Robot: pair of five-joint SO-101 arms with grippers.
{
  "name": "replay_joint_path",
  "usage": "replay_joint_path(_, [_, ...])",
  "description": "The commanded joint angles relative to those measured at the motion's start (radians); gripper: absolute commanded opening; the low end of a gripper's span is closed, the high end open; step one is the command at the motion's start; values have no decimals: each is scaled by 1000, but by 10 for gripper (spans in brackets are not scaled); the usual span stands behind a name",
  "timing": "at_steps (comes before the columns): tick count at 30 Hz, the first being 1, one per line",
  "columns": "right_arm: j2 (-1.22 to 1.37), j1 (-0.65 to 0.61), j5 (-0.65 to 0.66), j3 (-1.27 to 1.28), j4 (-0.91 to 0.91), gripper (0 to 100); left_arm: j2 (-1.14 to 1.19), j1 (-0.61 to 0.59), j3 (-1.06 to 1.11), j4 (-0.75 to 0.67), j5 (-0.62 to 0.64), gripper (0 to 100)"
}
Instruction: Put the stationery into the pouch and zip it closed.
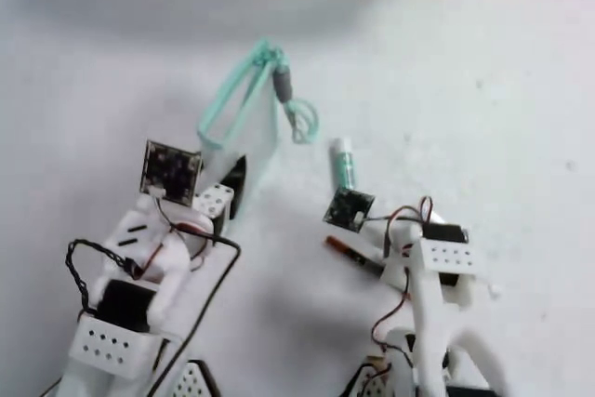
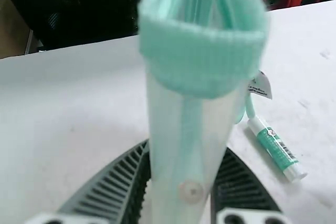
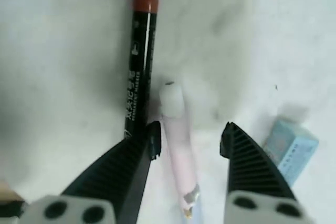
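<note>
1. The table is carrying every loose piece of stationery. By my judgement the filling is barely starting, and the zipping is entirely left to do.
2. The mint pouch is standing on edge near the middle of the table. Its mouth is gaping in a narrow slot toward the far edge. Nothing is showing through its translucent wall, so it is probably empty, though I cannot be sure.
3. The left gripper is clamping the pouch's near end, its jaws drawn narrow and pressing on either side of the fabric.
4. The right gripper is hanging low over the table toward the near edge. Its jaws are spreading wide and straddling a pale pink pen without closing on it.
5. A black pen with a brown cap is lying just beside the pink one, along the outside of one jaw.
6. A green-and-white glue stick is lying between the pouch and the right arm.
7. A light blue eraser is sitting just outside the other jaw.
</note>
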Motion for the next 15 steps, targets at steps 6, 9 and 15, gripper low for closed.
replay_joint_path(6, [191, -1, -14, -106, -8, 100, -8, -5, 2, -18, 9, 166])
replay_joint_path(9, [174, 4, -12, -106, -10, 15, -8, -5, 2, -18, 9, 166])
replay_joint_path(15, [21, 73, -51, -265, 107, 19, -8, -5, 2, -14, 15, 203])
